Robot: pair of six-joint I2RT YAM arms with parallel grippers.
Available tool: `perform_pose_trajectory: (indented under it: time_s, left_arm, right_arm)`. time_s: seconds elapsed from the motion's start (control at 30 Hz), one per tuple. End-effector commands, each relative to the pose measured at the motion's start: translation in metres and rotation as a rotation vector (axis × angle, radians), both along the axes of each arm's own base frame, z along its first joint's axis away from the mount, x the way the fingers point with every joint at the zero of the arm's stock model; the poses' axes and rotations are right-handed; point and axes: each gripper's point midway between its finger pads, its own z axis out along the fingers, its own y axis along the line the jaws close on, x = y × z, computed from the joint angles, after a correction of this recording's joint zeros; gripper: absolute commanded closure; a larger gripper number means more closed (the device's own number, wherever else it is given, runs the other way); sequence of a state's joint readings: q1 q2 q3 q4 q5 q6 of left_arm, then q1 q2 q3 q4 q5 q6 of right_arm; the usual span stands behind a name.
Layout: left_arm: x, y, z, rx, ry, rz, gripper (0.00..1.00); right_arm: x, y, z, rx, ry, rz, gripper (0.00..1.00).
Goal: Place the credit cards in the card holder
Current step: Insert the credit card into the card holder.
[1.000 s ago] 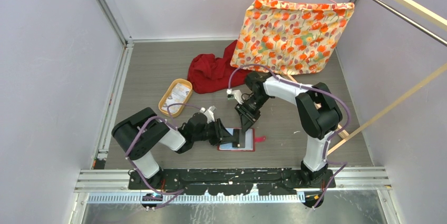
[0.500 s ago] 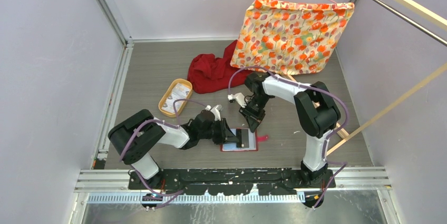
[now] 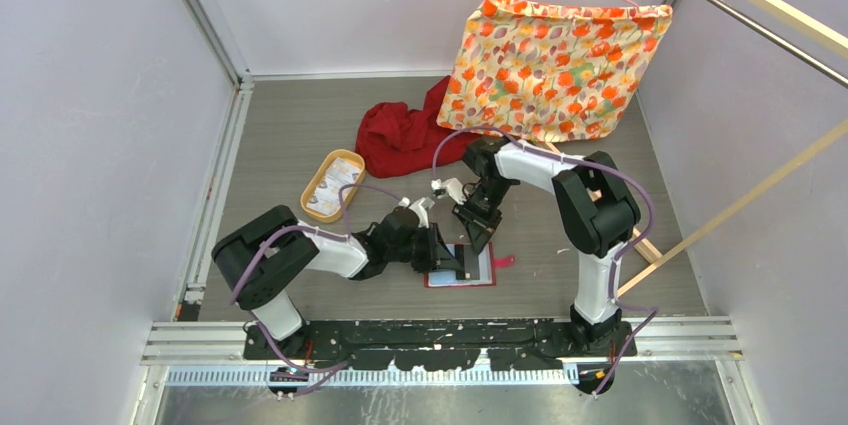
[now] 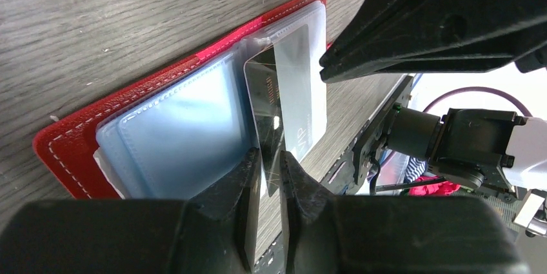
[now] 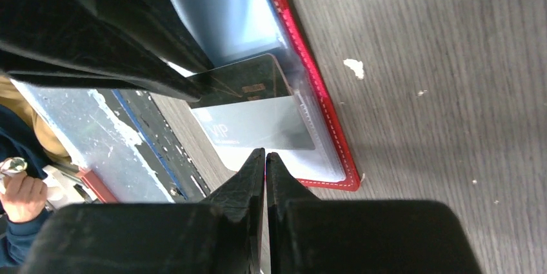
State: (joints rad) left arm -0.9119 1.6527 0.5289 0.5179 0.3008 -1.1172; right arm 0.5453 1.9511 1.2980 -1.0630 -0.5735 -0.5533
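Note:
The red card holder [image 3: 478, 276] lies open on the floor between the arms, its clear pockets [image 4: 187, 138] facing up. My left gripper [image 4: 271, 158] is slightly open around a dark credit card [image 4: 269, 116], whose right part is inside the right-hand clear pocket. Its part printed "VIP" [image 5: 258, 131] looks grey through that pocket. My right gripper [image 5: 265, 155] is shut and empty, its tips just above the holder's right edge, close to the dark card. In the top view the left gripper [image 3: 452, 263] and right gripper [image 3: 478, 237] meet over the holder.
A tan oval tray [image 3: 322, 160] holding several whitish cards stands to the left. A red cloth [image 3: 400, 135] lies behind it. A floral cloth [image 3: 555, 65] hangs on a hanger at the back right. Wooden poles [image 3: 740, 205] run along the right side.
My left gripper has moved right with the dark card, and the holder has shifted slightly right. My right gripper has moved a little down and right, closing shut.

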Motion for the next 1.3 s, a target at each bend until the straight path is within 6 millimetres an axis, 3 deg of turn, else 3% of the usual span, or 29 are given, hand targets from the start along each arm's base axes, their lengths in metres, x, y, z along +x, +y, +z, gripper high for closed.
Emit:
perform_pose_trajectory:
  time_s: [0.0,0.13,0.33,0.5,0.63,0.77,1.27]
  left_arm:
    - [0.007,-0.007,0.011,-0.018,-0.047,0.005,0.80]
    - [0.008,-0.002,0.017,-0.014,-0.078,0.011,0.74]
    - [0.012,0.007,0.031,0.012,-0.141,0.022,0.69]
    - [0.013,0.018,0.030,0.079,-0.150,0.036,0.69]
    - [0.014,0.025,0.019,0.158,-0.131,0.043,0.81]
    - [0.016,0.022,0.014,0.186,-0.120,0.035,0.93]
    - [0.016,0.000,-0.007,0.178,-0.079,0.001,0.99]
  right_arm:
    - [0.004,0.004,0.033,0.121,-0.043,0.032,0.90]
    - [0.005,-0.006,0.043,0.168,-0.109,0.082,0.89]
    - [0.010,-0.015,0.040,0.177,-0.186,0.110,0.88]
    - [0.012,-0.017,0.038,0.163,-0.186,0.102,0.88]
    - [0.016,-0.020,0.033,0.136,-0.206,0.092,0.89]
    - [0.019,-0.024,0.023,0.096,-0.206,0.086,0.95]
    - [0.017,-0.030,-0.003,-0.005,-0.109,0.039,0.99]
